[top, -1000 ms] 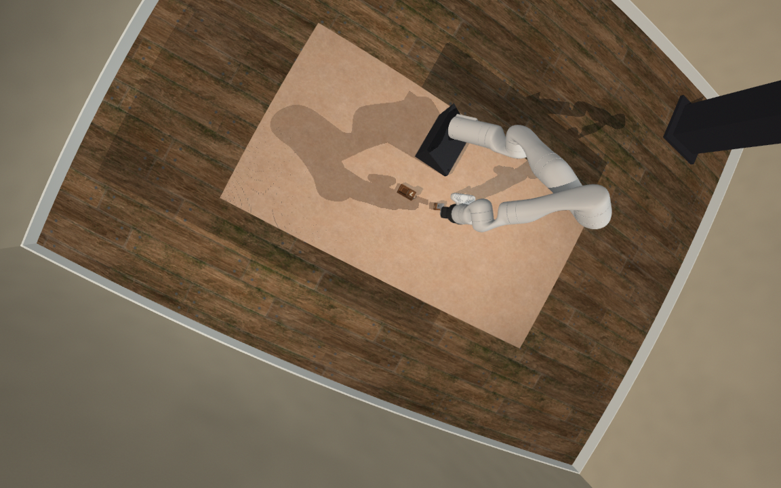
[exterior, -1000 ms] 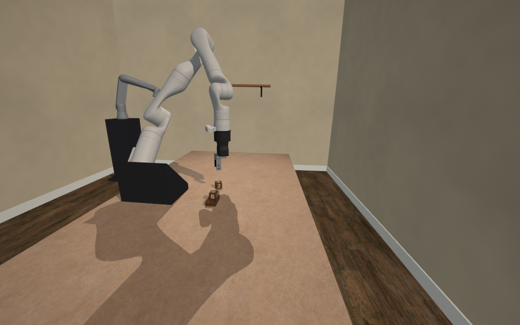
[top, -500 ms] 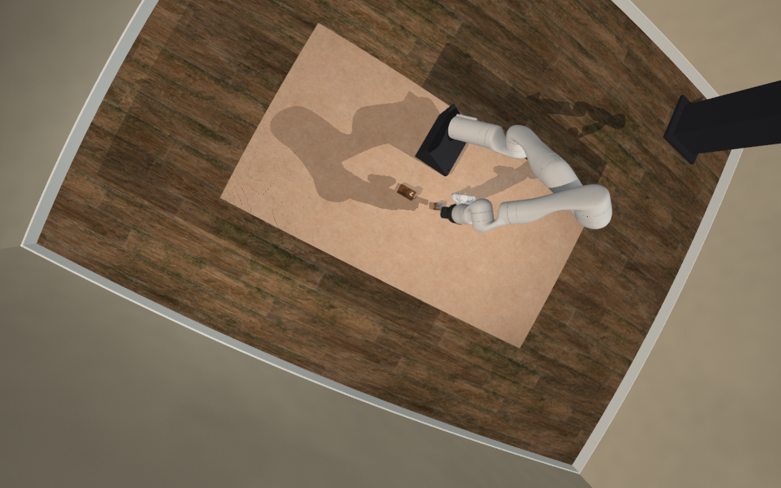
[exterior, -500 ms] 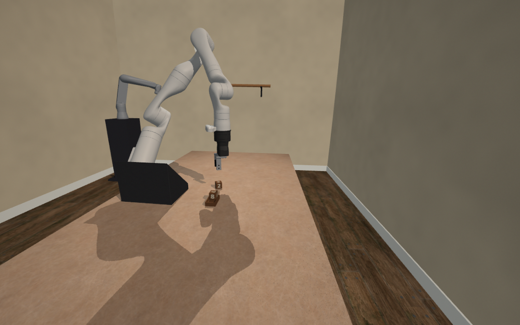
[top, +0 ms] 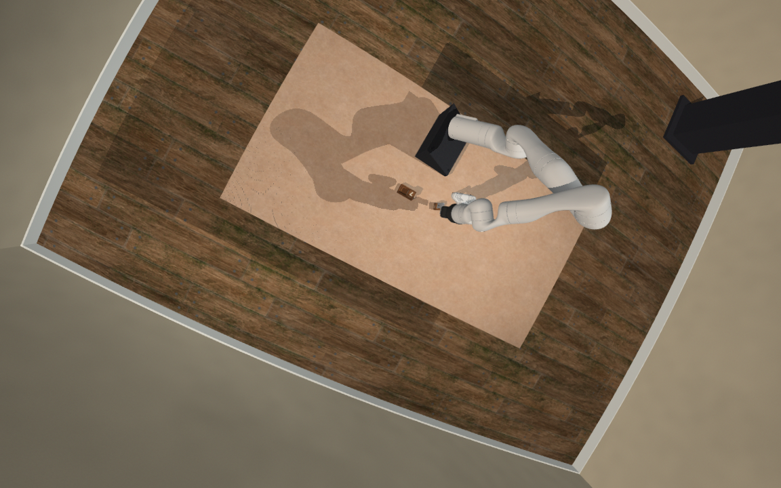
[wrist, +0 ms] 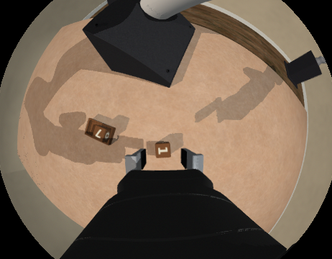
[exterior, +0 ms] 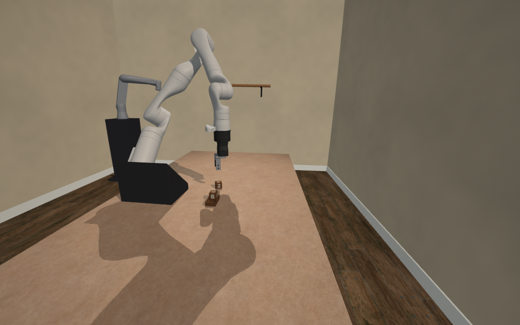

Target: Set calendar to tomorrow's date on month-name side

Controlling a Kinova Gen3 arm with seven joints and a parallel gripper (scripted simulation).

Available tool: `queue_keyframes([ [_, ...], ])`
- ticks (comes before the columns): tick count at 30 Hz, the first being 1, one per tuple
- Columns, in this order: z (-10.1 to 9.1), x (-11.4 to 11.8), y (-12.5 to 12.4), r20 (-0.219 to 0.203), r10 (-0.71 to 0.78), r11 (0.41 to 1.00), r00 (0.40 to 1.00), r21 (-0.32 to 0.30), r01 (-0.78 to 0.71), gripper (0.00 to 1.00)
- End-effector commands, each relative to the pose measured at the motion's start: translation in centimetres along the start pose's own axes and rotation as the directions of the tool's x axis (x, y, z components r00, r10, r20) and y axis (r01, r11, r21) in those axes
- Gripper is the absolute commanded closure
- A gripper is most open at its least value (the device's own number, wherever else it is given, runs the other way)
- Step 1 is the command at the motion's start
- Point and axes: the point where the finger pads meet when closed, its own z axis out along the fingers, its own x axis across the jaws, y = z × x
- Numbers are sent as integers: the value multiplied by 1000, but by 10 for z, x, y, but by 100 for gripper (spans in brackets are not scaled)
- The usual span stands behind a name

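The black tool with silver-grey fingers (top: 436, 206) (exterior: 217, 162) hangs above the tan table (top: 381, 255) (exterior: 266, 226) (wrist: 223, 194), its fingers wide apart with nothing between them. Below it, a brown cube with white digits (exterior: 218, 185) (wrist: 162, 150) stands on the table, 1 on top, 2 on a side. Nearby, a dark brown rectangular tray (top: 401, 194) (exterior: 211, 204) (wrist: 90, 132) carries another brown cube with white digits (exterior: 212, 195) (wrist: 98, 133), 7 on top, 8 on a side.
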Motion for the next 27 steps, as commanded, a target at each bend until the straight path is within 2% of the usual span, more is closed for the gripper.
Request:
queue_keyframes([
  [1, 0, 0, -1, 0, 29, 1000, 1000, 1, -29, 0],
  [6, 1, 1, -2, -2, 95, 995, 995, 3, -95, 0],
  [13, 3, 3, -6, -4, 319, 948, 948, 7, -319, 0],
  [19, 6, 5, -7, -4, 551, 835, 835, 10, -551, 0],
  [21, 6, 5, -7, -4, 551, 835, 835, 10, -551, 0],
  [27, 8, 5, -7, -1, 759, 651, 651, 11, -759, 0],
])
